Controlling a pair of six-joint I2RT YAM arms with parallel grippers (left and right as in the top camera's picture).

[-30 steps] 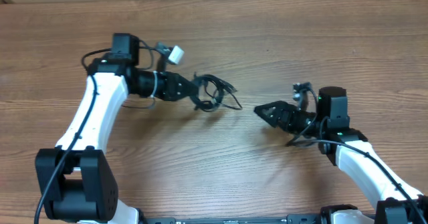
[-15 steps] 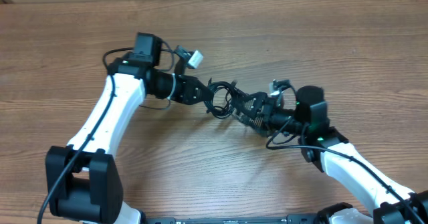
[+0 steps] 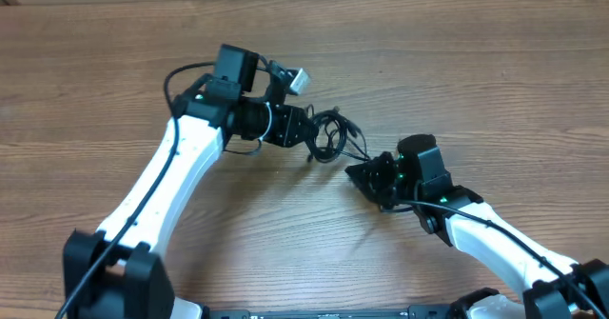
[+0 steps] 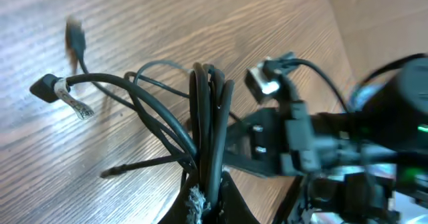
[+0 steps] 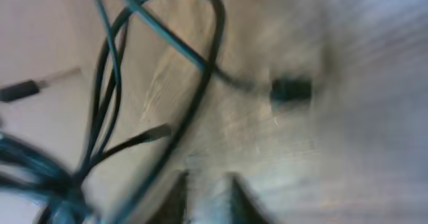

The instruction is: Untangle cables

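Observation:
The cables point(image 3: 331, 133) are thin black cords bunched into loops above the table's middle. My left gripper point(image 3: 311, 135) is shut on the bundle. In the left wrist view the cords point(image 4: 208, 117) rise straight out of its jaws point(image 4: 208, 202), and plug ends point(image 4: 48, 88) trail to the left over the wood. My right gripper point(image 3: 360, 172) sits just below and right of the bundle, and one cord runs down to it. In the blurred right wrist view its fingertips point(image 5: 204, 187) stand close together with no cord between them. Loops point(image 5: 114, 90) hang to their left.
The wooden table point(image 3: 495, 81) stretches all around both arms. The left arm's white camera block point(image 3: 299, 79) sticks out above the bundle. Thicker black wires belong to the arms themselves.
My left arm has carried the bundle to the right. The right arm swung in left to the bundle with wide jaws; those jaws have now closed and sit a little lower.

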